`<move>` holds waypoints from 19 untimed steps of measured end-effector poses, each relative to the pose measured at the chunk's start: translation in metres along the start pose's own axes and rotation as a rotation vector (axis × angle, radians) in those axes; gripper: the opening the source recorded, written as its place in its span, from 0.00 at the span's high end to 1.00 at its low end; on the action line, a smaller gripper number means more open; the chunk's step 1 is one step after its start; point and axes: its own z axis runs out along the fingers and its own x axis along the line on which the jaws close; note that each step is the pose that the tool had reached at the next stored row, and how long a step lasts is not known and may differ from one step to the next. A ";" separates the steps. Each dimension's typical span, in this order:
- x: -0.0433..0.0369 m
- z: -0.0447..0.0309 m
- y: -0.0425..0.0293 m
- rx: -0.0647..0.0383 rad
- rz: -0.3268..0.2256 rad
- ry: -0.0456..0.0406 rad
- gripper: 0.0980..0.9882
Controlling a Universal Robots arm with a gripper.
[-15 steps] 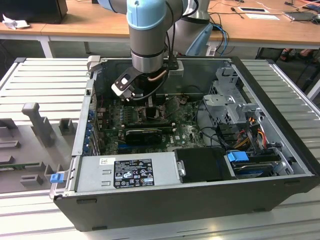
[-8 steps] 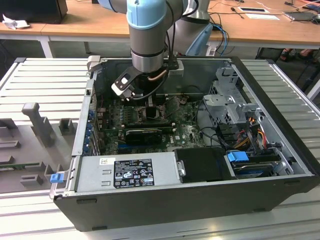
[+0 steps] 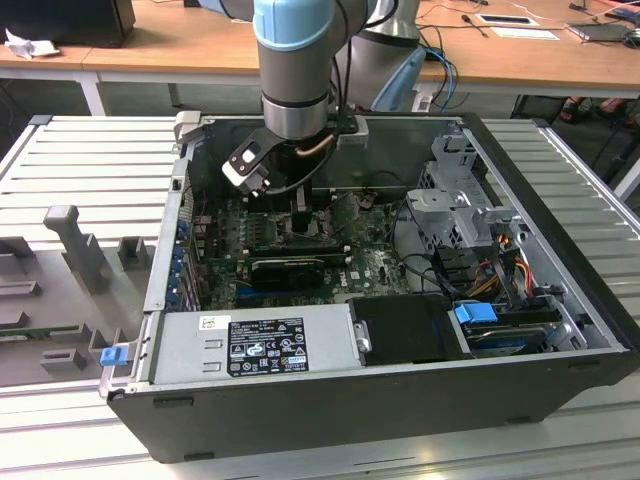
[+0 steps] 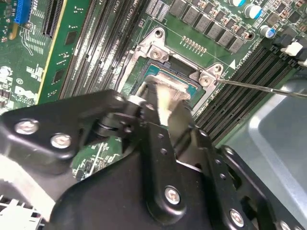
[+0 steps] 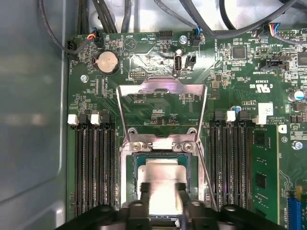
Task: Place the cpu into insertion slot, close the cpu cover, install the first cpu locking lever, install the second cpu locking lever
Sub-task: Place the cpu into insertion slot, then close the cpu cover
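In the first wrist view the cpu (image 5: pixel 163 170), a pale square chip, sits level in the insertion slot (image 5: pixel 128 177), whose silvery rim frames it. My gripper (image 5: pixel 162 188) is closing on the cpu, one black finger at each side. The second wrist view shows the same chip (image 4: pixel 165 93) between the fingers (image 4: pixel 162 136) at the socket (image 4: pixel 156 48). The cpu cover (image 5: pixel 163 87) is swung open and lies back on the green board beyond the slot. A thin wire lever (image 5: pixel 205 167) stands free beside the socket. In the exterior view the gripper (image 3: pixel 303 232) reaches down into the case.
The open computer case (image 3: pixel 400 400) holds a black graphics card (image 3: pixel 290 268), a power supply (image 3: pixel 260 345), a drive cage (image 3: pixel 465 200) and cables. Memory slots (image 5: pixel 93 167) flank the socket on both sides. A grey moulded tray (image 3: pixel 60 260) lies to the exterior view's left.
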 end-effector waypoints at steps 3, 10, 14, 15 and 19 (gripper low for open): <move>0.0002 -0.0023 0.0002 0.001 0.000 -0.0001 0.99; 0.0004 -0.0049 0.0004 0.001 0.000 0.0001 0.99; 0.0001 -0.0060 0.0030 0.004 0.000 0.0012 0.99; 0.0002 -0.0057 0.0082 0.006 0.000 0.0019 0.99; -0.0002 -0.0048 0.0217 0.010 0.001 0.0021 0.99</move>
